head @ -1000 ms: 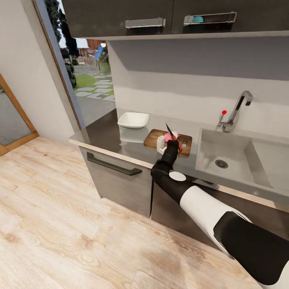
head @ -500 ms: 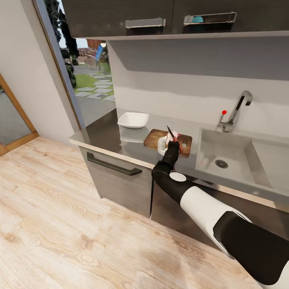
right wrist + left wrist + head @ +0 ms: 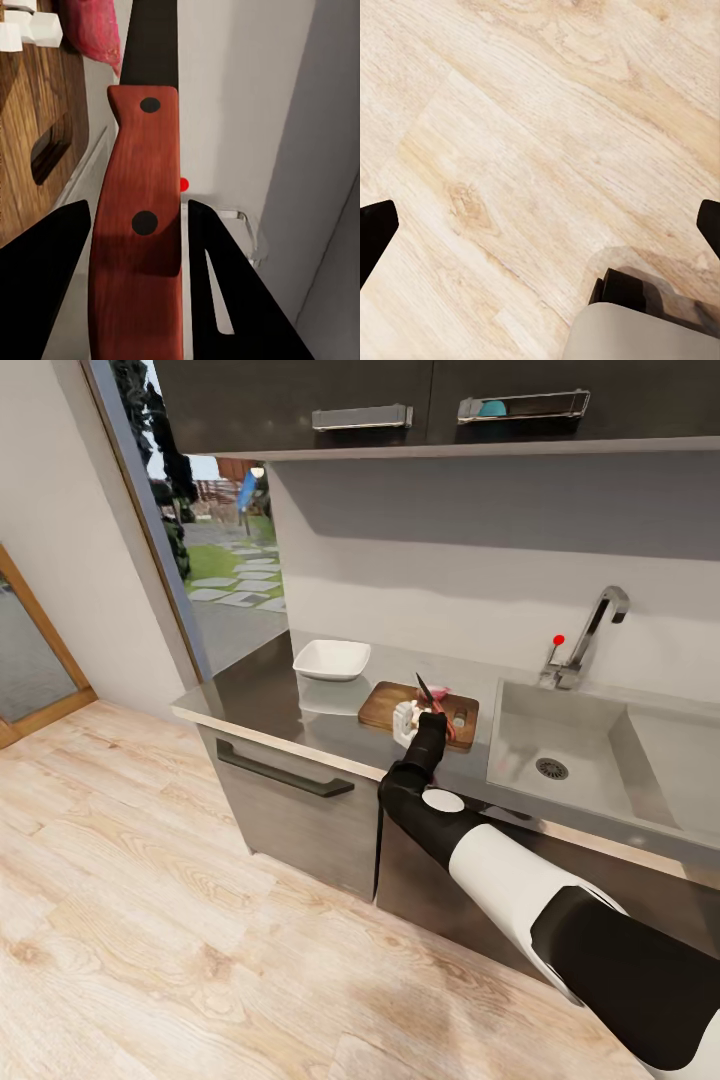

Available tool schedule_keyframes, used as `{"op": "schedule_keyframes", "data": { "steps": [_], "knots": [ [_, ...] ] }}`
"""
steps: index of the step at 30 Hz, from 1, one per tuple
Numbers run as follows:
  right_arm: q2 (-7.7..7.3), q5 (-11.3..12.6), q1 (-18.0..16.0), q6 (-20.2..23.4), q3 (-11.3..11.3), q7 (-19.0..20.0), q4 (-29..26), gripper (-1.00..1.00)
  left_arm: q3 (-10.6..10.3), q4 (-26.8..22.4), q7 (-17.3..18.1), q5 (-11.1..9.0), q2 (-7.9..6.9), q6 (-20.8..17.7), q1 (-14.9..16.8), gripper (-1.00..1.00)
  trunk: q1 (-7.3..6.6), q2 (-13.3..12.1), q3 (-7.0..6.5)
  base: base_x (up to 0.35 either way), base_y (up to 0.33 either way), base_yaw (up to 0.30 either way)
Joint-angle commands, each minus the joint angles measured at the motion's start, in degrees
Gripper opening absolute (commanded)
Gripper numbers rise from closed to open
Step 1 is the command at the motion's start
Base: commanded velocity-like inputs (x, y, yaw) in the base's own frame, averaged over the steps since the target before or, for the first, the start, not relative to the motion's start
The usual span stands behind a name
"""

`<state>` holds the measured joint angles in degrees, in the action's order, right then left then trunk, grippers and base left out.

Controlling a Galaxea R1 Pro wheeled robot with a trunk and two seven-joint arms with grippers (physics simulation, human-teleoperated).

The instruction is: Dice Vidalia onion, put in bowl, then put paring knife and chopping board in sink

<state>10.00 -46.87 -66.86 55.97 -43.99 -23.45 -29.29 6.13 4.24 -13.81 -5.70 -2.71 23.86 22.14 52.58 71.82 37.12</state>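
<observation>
On the grey countertop (image 3: 262,700) lies the brown chopping board (image 3: 382,705), left of the sink (image 3: 520,740). My right gripper (image 3: 432,716) hovers over the board, shut on the paring knife (image 3: 424,690), whose dark blade points up and away. In the right wrist view the black fingers (image 3: 45,277) clamp the red-brown handle of the knife (image 3: 139,225). Small white cubes of onion (image 3: 403,712) lie on the board beside the gripper, with a pinkish onion piece (image 3: 94,30) past the blade. The white bowl (image 3: 332,658) stands left of the board. My left gripper (image 3: 540,225) hangs open over the floor.
A chrome tap (image 3: 598,622) with a red knob (image 3: 558,639) stands behind the sink. Dark wall cabinets (image 3: 400,400) hang above the counter. A doorway (image 3: 215,550) to a garden opens at the left. Light wooden floor (image 3: 150,920) spreads in front of the cabinets.
The right gripper has sunk a little toward the board with the knife. The pink bulb beside the blade now shows less, and white cubes lie there.
</observation>
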Motion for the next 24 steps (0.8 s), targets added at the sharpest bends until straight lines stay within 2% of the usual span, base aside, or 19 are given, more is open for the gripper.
{"op": "schedule_keyframes", "data": {
  "steps": [1, 13, 24],
  "knots": [
    [0.0, 0.4, -0.1, 0.3, -0.3, -0.4, 0.1, -1.0, 0.4, 0.2, 0.2, -0.2, -0.01, 0.5, 0.1, 1.0, 0.0, 0.0, 0.05, 0.0, 0.0, 0.0],
    [0.0, 0.4, -0.1, -0.1, -0.3, -0.4, 2.9, -1.0, 0.4, 0.2, 0.2, -0.2, -0.01, 0.5, 0.1, 1.0, 0.0, 0.0, 0.05, 0.0, 0.0, 0.0],
    [0.0, 0.2, -0.1, -0.4, -0.3, -0.5, 1.9, -1.0, 0.4, 0.2, 0.2, -0.2, -0.01, 0.5, 0.1, 1.0, 0.0, 0.0, 0.05, 0.0, 0.0, 0.0]
  ]
}}
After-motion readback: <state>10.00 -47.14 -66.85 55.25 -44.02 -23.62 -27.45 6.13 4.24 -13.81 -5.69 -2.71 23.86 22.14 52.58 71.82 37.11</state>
